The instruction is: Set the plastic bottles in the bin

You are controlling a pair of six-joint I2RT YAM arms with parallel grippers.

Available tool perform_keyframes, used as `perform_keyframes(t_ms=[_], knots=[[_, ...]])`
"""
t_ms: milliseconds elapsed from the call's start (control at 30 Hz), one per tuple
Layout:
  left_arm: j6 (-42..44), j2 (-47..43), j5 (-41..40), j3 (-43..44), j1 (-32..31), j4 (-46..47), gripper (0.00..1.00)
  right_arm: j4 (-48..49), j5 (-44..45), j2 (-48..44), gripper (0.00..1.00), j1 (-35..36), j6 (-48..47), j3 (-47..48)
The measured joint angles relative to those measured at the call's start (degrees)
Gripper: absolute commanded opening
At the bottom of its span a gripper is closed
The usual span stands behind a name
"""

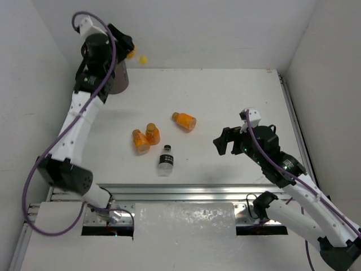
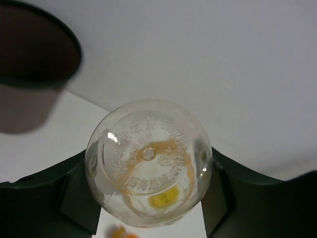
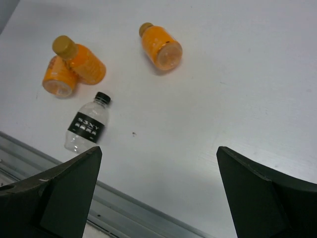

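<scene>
Left jaws are closed tight on a clear bottle with a yellow cap (image 2: 148, 153). The left gripper (image 2: 151, 208) has black fingers (image 2: 74, 198), one pressed on each side of the bottle. The left wrist view shows the bottle's round bottom. It is see-through and shiny, with tiny bumpy letters in a ring, and the yellow cap and some orange show through it. This bottle is up in the air near the bin (image 1: 119, 79), a little to one side of the bin's mouth.

The bin is tall, round and dark brown, with a smooth dark rim. It stands on the white table (image 1: 237, 96).

The right gripper (image 3: 158, 163) has its jaws wide open and holds nothing. It hangs over the table, well apart from the bin.

Four more bottles are on the table, three on their sides and one standing up, all away from the bin. Two orange bottles (image 3: 59, 79) (image 3: 81, 62) are touching each other, one standing and one on its side. They are the closest ones to the bin. The third orange bottle (image 3: 161, 45) lies by itself, farther from the bin than the pair. All three are short and fat, with dark yellow caps. The clear bottle with a black cap (image 3: 86, 124) has a black label with white letters. It lies just past the orange pair, farther from the bin.
</scene>
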Motion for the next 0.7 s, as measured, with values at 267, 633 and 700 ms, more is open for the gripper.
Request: perform_keyframes(t_ms=[267, 633, 700], knots=[[4.81, 29.77, -6.93, 31.36, 13.51, -3.87, 0.08, -8.28, 2.86, -1.29, 0.99, 0.0, -0.74, 2.23], [6.69, 41.33, -6.62, 37.88, 22.16, -0.37, 0.94, -9.66, 1.99, 0.9, 0.99, 0.0, -1.86, 2.25], [6.62, 41.44, -5.81, 38.84, 22.05, 0.66, 1.0, -8.39, 0.85, 3.37, 0.99, 0.0, -1.99, 2.21]])
